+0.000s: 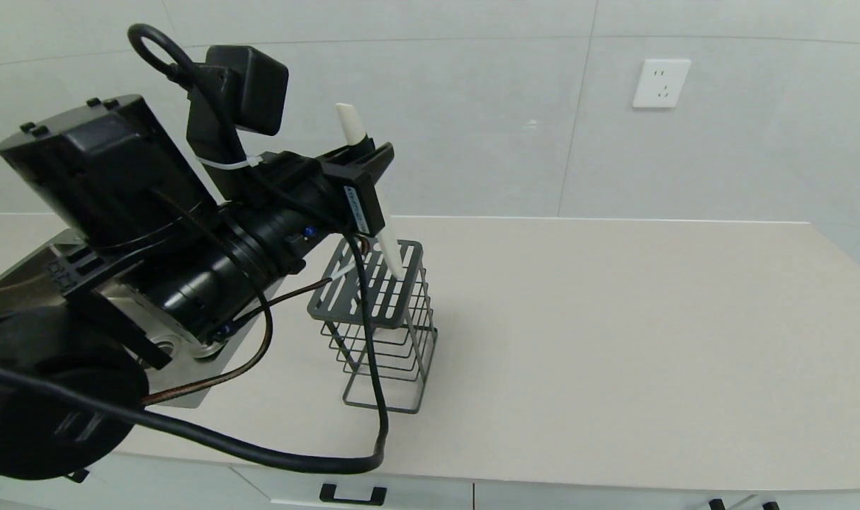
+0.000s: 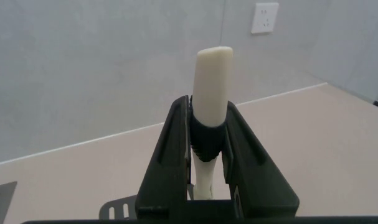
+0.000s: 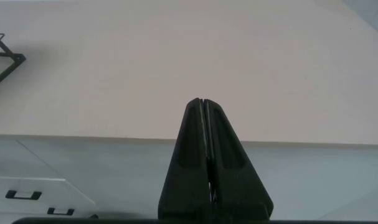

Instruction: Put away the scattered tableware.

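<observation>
**Left arm holds a white utensil at the rack's slotted top**

The left gripper (image 1: 363,166) sits above the wire rack (image 1: 410,354), and its jaws pinch a white utensil (image 1: 350,122) partway along its length. The rounded white end sticks up past the jaws, and the rest runs down and slightly aslant towards the rack. In the left wrist view, the same utensil (image 2: 212,74) rises between the two black fingers of the left gripper (image 2: 208,134), with a dark band around it where the jaws close. Its lower tip reaches the rack's slotted top plate (image 1: 391,301) at the far side. Whether it has entered a slot cannot be told, nor can the kind of utensil.

The rack stands upright on the pale surface (image 1: 614,340), just beside a steel sink (image 1: 26,269) set into it on the robot's left. A black cable from the arm hangs across the front of the rack.

The right gripper (image 3: 205,106) has its jaws pressed together with nothing between them. It hangs over the near edge of the surface — cabinet fronts and a dark handle (image 3: 20,195) lie below it, and a corner of the rack (image 3: 5,62) shows far off to one side.

A white wall socket (image 1: 661,83) is mounted on the grey wall behind.
</observation>
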